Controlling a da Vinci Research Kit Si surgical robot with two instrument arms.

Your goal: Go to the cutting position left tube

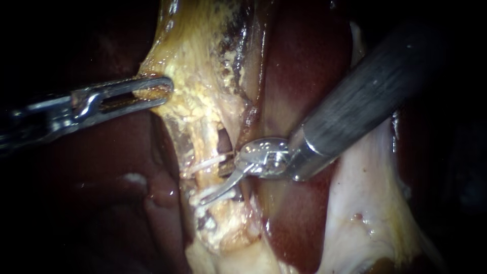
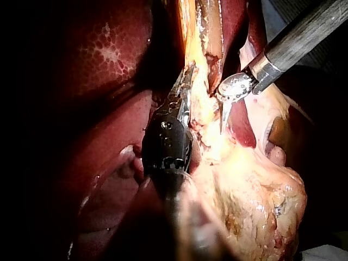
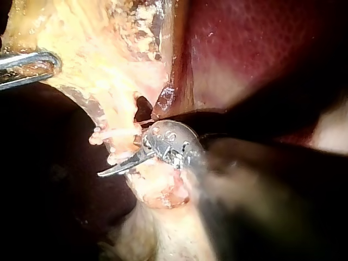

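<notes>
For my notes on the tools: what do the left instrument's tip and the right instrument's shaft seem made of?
Left instrument's tip: probably polished steel, silvery with bright glints. Right instrument's shaft: matte dark grey, perhaps coated metal or composite; only a dull sheen shows.

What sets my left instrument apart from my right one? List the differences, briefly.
Shape: the left instrument has a long, straight, slotted claw; the right instrument has a short, curved one. State: the left is shut on the yellowish tissue; the right is open at the clipped tube. Place: in the endoscope view the left holds higher up the strip and the right sits lower. Both tips are shiny metal.
</notes>
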